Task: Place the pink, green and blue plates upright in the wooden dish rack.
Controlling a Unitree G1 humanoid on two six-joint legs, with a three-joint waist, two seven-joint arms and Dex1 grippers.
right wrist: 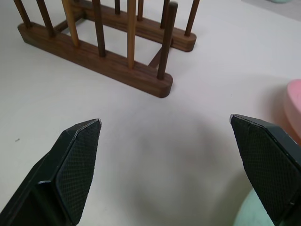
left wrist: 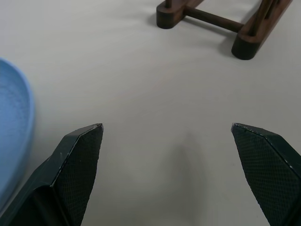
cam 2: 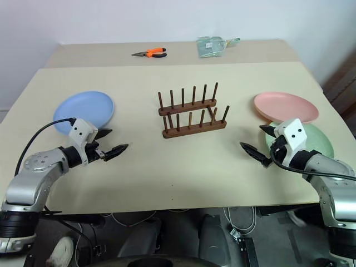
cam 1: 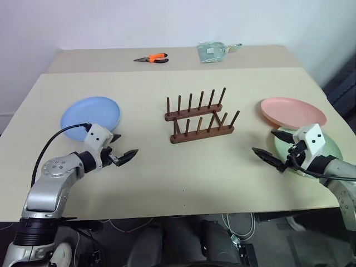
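The wooden dish rack (cam 1: 200,119) stands empty at the table's middle, its pegs upright. Left of it the blue plate (cam 1: 90,113) lies flat. The pink plate (cam 1: 293,111) lies on the right, its near edge overlapping the green plate (cam 1: 332,147) beneath it. My left gripper (cam 1: 128,143) hovers open just in front of the blue plate, pointing toward the rack, nothing between its fingers. My right gripper (cam 1: 263,141) is open too, beside the green plate and aimed at the rack. In the left wrist view the blue plate's rim (left wrist: 11,132) lies beside one finger.
Orange-handled pliers (cam 1: 153,58) and a clear plastic packet (cam 1: 214,51) lie on the far table section. A strip of bare tabletop (cam 1: 183,178) runs between the rack and the front edge. The pink plate (right wrist: 294,106) shows beside my right gripper.
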